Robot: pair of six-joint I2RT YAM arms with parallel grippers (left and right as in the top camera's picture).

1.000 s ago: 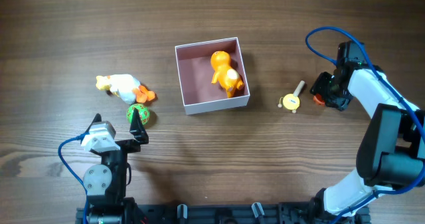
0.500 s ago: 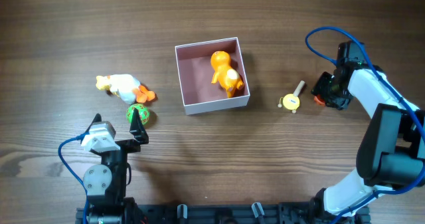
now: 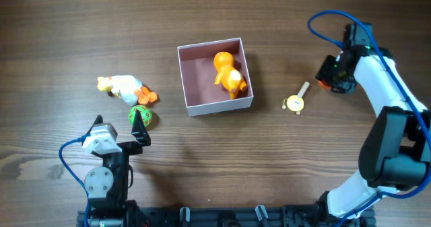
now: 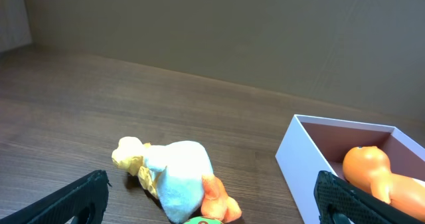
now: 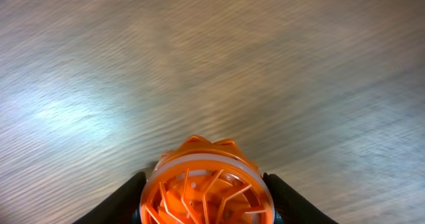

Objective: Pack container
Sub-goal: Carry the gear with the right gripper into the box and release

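Note:
The container (image 3: 192, 85), a white-walled square box with a dusty pink inside, sits at the table's middle and holds an orange toy figure (image 3: 228, 73); the left wrist view shows its corner (image 4: 302, 164) and the orange figure (image 4: 373, 174). My right gripper (image 3: 325, 81) is at the right, shut on an orange wheel-shaped toy (image 5: 207, 187) that fills the space between its fingers (image 5: 113, 204). My left gripper (image 3: 138, 129) stands open near the front left. Just beyond it lie a white and yellow plush duck (image 3: 124, 87) (image 4: 174, 177) and a green ball (image 3: 141, 116).
A small yellow disc toy with a pale stick (image 3: 295, 101) lies between the container and my right gripper. Blue cables loop off both arms. Bare wood lies across the back of the table.
My right gripper has tightened on the orange wheel toy and moved a little toward the back of the table with it. The left arm and the other toys have not moved.

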